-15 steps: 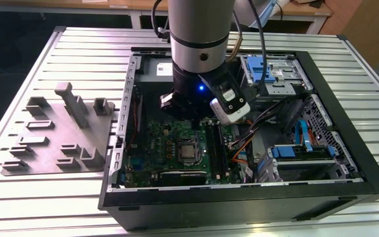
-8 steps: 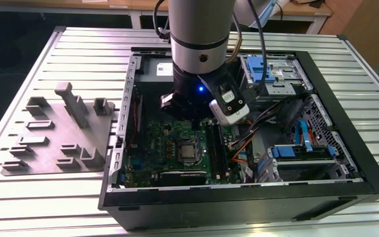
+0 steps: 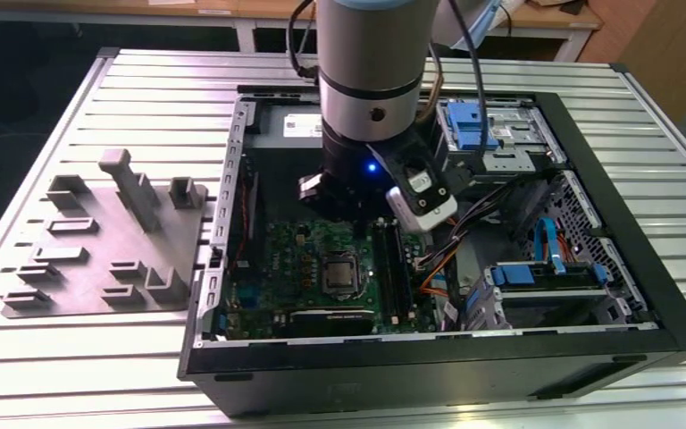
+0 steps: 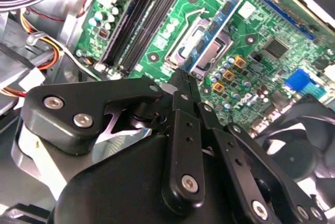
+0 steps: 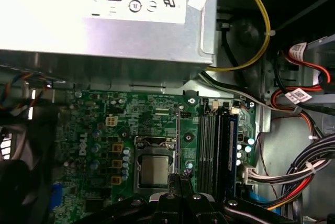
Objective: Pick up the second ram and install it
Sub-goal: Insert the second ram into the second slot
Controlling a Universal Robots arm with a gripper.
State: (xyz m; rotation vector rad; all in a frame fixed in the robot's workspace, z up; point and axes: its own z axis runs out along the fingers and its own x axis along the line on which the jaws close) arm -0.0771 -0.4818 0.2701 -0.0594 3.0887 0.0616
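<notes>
Gripper (image 4: 186,79), clamped on the second ram (image 4: 215,28), hangs beside the memory slots (image 4: 141,25); misaligned lowering could jam its edge.

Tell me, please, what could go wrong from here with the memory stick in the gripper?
The gripper holds the second ram over the processor socket, aside from the empty slots; lowering here could hit board parts. An installed stick appears to fill a nearby slot, so a small offset might strike it.
</notes>
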